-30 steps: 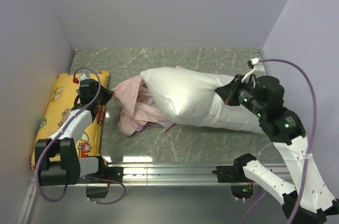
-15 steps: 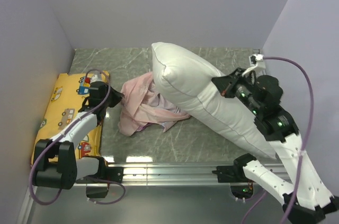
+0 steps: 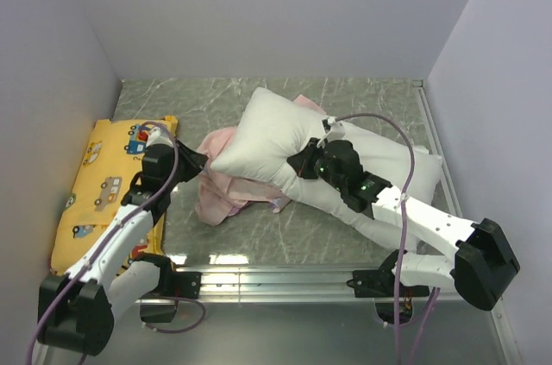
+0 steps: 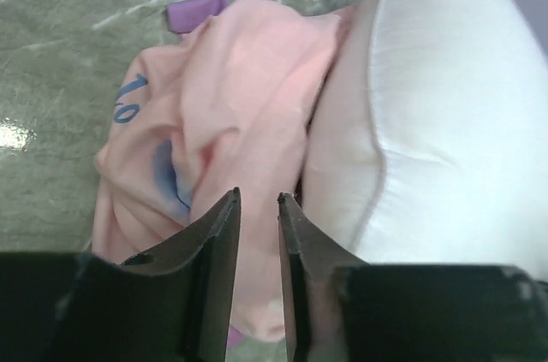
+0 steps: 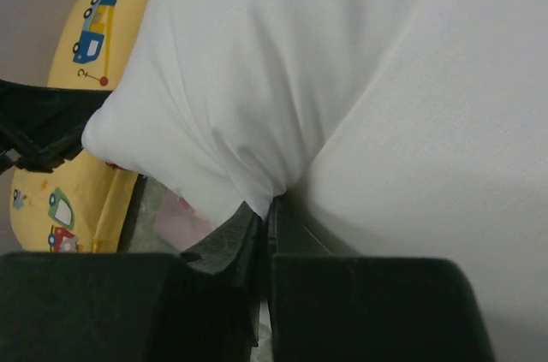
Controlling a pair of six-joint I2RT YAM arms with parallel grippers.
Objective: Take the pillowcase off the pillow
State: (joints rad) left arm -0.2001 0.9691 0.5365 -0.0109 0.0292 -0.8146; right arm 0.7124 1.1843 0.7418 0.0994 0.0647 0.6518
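The white pillow (image 3: 267, 136) lies across the middle and right of the floor, its left end over the crumpled pale pink pillowcase (image 3: 226, 185). The pillow is out of the case. My right gripper (image 3: 297, 166) is shut on a pinch of the pillow's cover (image 5: 272, 199) on its near side. My left gripper (image 3: 200, 162) is at the pillowcase's left edge. In the left wrist view its jaws (image 4: 259, 199) stand narrowly open just above the pink fabric (image 4: 231, 97), with the pillow (image 4: 462, 105) to their right.
A yellow vehicle-print cushion (image 3: 103, 184) lies along the left wall and also shows in the right wrist view (image 5: 86, 54). Purple-grey walls close in the left, back and right. A metal rail (image 3: 276, 274) runs along the near edge.
My right arm swung the pillow up, then down and to the left, so that its left end lies on the pillowcase. My left gripper moved slightly right at the pillowcase's edge.
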